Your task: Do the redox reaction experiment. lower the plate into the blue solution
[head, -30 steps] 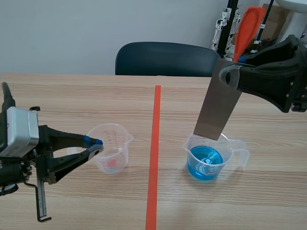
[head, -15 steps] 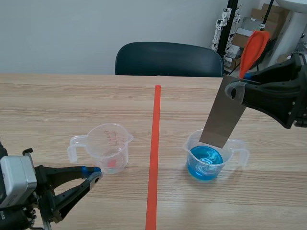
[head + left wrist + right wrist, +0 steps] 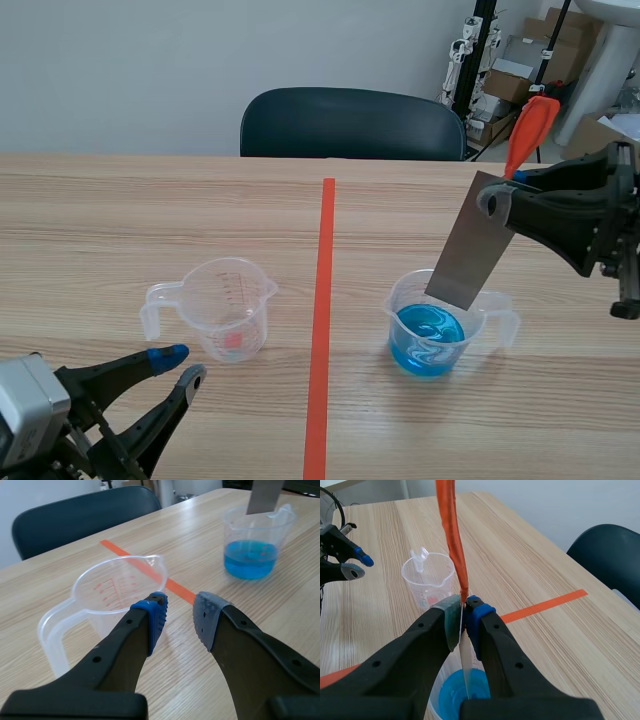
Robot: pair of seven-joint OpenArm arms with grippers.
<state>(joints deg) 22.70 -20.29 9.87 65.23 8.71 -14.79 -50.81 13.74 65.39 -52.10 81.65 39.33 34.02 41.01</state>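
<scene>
Over the wooden tabletop, my right jaws, pinching the flat grey metal plate, have lowered it into the clear plastic beaker of blue solution (immersion close); left jaws spread.

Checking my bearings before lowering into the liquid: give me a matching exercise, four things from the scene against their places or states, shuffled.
Things:
1. metal plate
2. empty measuring cup
3. measuring cup of blue solution
4. left gripper

Places or states:
A. open, holding nothing
B. right of the orange tape line, under the metal plate's lower edge
C. clamped, tilted, in the right gripper
D. left of the orange tape line

Pairs: 1-C, 2-D, 3-B, 4-A
</scene>
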